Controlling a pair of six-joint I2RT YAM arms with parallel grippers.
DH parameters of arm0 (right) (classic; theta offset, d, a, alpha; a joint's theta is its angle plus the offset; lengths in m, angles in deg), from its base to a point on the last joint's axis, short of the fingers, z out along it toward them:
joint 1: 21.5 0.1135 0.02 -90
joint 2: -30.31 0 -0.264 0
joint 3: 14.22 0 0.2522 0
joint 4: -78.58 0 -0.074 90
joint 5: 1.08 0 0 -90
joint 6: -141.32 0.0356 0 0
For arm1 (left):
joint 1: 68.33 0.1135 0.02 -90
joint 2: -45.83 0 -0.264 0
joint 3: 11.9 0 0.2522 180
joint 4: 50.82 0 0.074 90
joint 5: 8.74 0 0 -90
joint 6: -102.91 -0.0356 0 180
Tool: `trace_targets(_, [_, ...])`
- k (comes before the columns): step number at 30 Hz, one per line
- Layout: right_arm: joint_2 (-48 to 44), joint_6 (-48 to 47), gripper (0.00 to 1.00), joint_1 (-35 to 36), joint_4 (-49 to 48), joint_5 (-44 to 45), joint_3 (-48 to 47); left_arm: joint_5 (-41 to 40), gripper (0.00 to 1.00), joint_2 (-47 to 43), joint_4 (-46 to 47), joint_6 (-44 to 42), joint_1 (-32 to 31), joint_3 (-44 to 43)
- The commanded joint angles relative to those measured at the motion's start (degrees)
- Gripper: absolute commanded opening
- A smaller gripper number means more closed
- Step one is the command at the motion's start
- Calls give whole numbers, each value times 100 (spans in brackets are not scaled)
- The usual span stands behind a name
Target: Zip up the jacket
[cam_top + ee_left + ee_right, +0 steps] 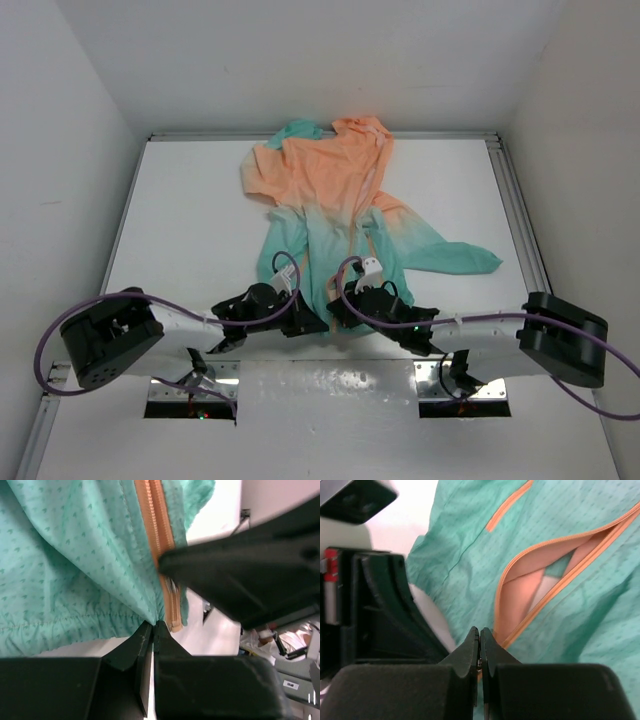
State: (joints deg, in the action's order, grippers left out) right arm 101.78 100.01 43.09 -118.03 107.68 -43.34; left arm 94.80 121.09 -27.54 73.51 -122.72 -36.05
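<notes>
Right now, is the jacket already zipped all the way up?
No, in the right wrist view the orange zipper of the jacket gapes open beyond the right gripper, baring peach lining.

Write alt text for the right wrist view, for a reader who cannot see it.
The right gripper, fingertips pressed together, pinches the pull of the orange zipper on the teal lower part of the jacket. Above the fingertips the zipper gapes open, showing peach lining. The white table shows at upper left.
</notes>
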Motion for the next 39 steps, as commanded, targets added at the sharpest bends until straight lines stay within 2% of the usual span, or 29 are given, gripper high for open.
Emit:
trace_targets(1, [96,-482,0,-44,-977,856,-12,413,0,-580,270,-118,-63,257])
trace_targets(7, [465,-939,0,-44,-2683,1586,454,333,0,-1347,-469,-382,-63,38])
trace_targets(11, [729,-1527,0,-70,-2791,2235,-9,491,0,-1585,-592,-435,-63,-7])
trace_targets(13, [773,-1844,0,-298,-2536,2369,-230,474,0,-1916,-951,-540,-63,-15])
trace_targets(16, [825,-1785,0,-1008,-1730,1974,-905,89,0,-2706,-2057,-933,-63,-304])
trace_targets(17, [878,-1723,0,-1507,-1570,1799,-1073,-226,0,-2901,-2791,-1075,-63,-627])
trace_targets(19, [1150,-1504,0,-2062,-1009,1175,-1773,-579,0,-3482,-3524,-1522,-63,-1042])
trace_targets(20, [1273,-1328,0,-2587,-406,973,-2048,-946,0,-3640,-4276,-1655,-63,-1479])
trace_targets(22, [1615,-1257,0,-3030,273,586,-2775,-1326,0,-4106,-4870,-1972,-54,-1903])
trace_targets(23, [1730,-1239,0,-3415,503,498,-3058,-1763,0,-4403,-5308,-2043,-54,-2236])
trace_targets(25, [2072,-1282,0,-3725,1056,383,-3771,-2291,0,-4677,-5836,-2192,-54,-2702])
trace_targets(32, [3048,-1546,0,-5035,2350,286,-5853,-3436,0,-5566,-6919,-2351,-54,-3829])
trace_targets(39, [3436,-1230,0,-6001,3019,391,-6691,-4508,0,-6059,-7517,-2316,-54,-4374])
